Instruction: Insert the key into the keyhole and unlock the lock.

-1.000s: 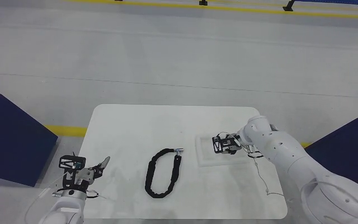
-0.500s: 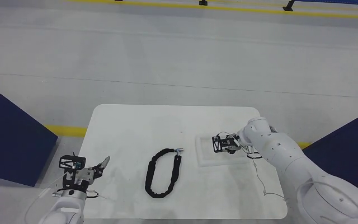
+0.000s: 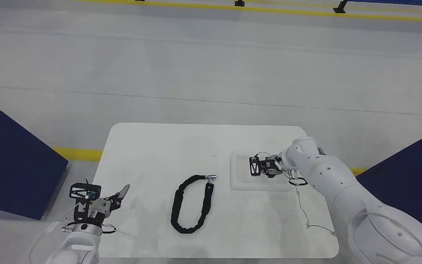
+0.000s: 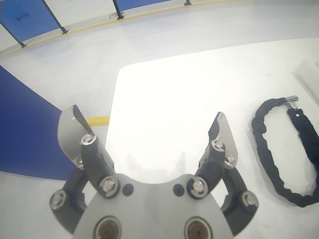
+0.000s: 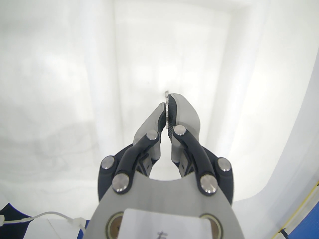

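On the table point(image 3: 151, 148) there are 1 chain lock point(image 3: 191, 204), 1 key point(image 5: 166, 105) and 1 shallow white tray point(image 3: 239, 185), with 2 grippers at work. The lock is a black sleeved loop with a metal end. It lies near the table's middle, a little toward the edge nearest the robot, and nothing touches it. The tray sits toward the right edge. The right gripper point(image 5: 168, 98) is over the tray, clenched on the key, which is seen edge-on as a thin metal sliver pinched between both fingers. The left gripper point(image 4: 147, 115) is spread wide and holds nothing. It is at the near left corner, well apart from the lock.
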Controlling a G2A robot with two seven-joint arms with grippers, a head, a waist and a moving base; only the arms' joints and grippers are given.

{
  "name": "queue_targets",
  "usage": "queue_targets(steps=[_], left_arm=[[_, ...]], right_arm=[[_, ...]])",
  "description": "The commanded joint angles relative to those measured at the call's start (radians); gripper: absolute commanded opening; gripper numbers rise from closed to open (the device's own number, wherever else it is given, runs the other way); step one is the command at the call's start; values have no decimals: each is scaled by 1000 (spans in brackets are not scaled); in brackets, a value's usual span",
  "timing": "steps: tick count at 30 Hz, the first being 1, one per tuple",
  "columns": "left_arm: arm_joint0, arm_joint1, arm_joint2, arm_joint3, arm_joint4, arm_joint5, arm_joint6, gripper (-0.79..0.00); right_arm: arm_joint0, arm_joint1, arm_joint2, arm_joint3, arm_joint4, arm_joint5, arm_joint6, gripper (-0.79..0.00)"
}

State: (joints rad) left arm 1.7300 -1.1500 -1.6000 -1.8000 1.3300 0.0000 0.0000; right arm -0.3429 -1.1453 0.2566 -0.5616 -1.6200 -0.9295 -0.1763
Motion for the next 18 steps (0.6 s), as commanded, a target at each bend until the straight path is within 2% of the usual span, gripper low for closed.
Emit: queue_targets(steps=[1, 13, 18], left_arm=[[0, 0, 0, 0, 0, 0, 0, 0], [0, 0, 0, 0, 0, 0, 0, 0], [0, 0, 0, 0, 0, 0, 0, 0]], right_arm=[[0, 1, 6, -3, 0, 0, -4, -785], [-15, 28, 39, -54, -19, -26, 7, -785], [-27, 47, 61, -89, -31, 1, 13, -785]])
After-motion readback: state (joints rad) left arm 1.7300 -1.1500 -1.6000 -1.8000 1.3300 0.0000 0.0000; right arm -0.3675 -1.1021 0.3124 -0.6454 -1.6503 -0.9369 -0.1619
